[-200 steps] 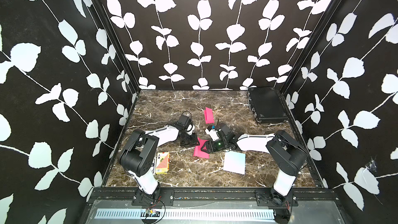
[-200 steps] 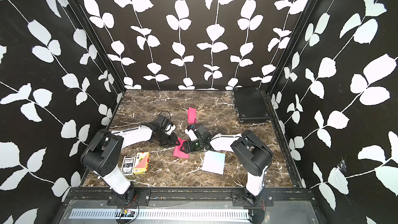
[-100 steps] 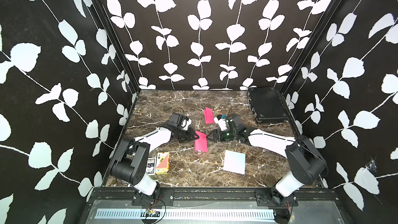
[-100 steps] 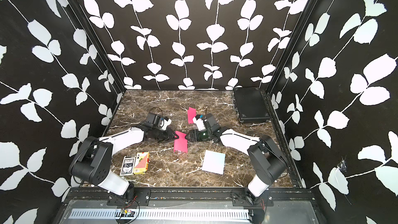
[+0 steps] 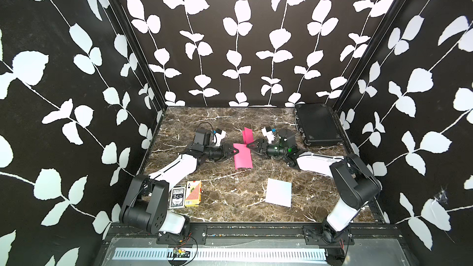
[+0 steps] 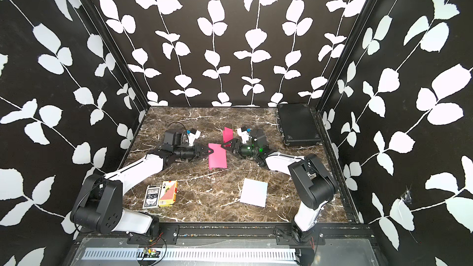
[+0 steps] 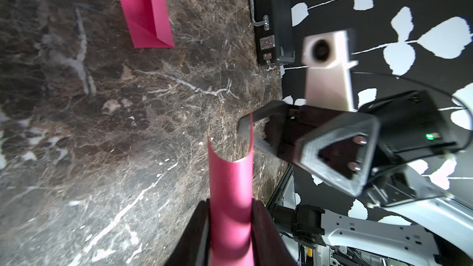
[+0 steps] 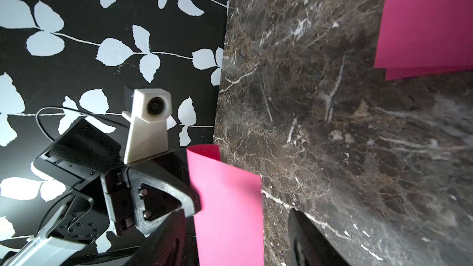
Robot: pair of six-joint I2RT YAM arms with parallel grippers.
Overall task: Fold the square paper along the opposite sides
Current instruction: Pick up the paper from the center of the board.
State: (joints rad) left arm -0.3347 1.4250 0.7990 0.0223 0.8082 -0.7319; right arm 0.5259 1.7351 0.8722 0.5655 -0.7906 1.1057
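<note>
Two arms reach in low from the near edge and meet at a pink paper held up above mid-tabletop, its near edge curling up. The left hand touches the sheet's left edge, and the right hand touches its far right corner. Just behind lies a narrower folded pink strip. A pale square sheet lies towards the near right. Two card packs sit side by side by the left arm's base, and a black case fills the far right corner.
</note>
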